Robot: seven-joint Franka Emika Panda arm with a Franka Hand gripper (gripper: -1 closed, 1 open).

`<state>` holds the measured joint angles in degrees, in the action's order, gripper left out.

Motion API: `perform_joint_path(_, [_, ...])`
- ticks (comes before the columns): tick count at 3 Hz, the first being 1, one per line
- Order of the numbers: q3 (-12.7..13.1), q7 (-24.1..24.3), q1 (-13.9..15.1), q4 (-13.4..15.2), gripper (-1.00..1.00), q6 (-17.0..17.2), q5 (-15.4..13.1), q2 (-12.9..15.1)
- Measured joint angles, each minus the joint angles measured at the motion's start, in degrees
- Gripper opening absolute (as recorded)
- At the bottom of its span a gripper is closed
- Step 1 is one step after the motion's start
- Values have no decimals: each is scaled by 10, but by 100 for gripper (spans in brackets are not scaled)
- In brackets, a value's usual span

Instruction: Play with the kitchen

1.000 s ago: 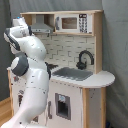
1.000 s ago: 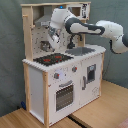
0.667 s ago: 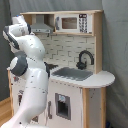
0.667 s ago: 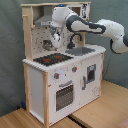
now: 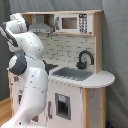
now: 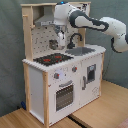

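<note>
Here claw (image 6: 60,45) hangs above kitchen (image 6: 60,85) stovetop (image 6: 52,59), under hood (image 6: 46,20).

In the first exterior view the arm (image 5: 30,80) hides the stovetop and oven front of the kitchen (image 5: 75,95), while in the second exterior view the gripper (image 6: 61,39), at 1 o'clock from the stovetop (image 6: 52,59), is too indistinct to read its fingers.

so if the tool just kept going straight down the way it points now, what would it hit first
Most likely the black stovetop of the kitchen. In the second exterior view the tool hangs pointing down above the front of the stovetop, away from the rear wall. Depth is unclear, so it may land at the stovetop's front edge.
</note>
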<state>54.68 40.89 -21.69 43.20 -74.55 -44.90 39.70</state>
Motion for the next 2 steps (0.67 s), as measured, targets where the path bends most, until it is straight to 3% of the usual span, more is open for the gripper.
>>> perform_joint_path(1, [-6, 0, -12, 0, -100, 16, 0, 54])
perform_joint_path(2, [-6, -13, -13, -4, -100, -37, -2, 73])
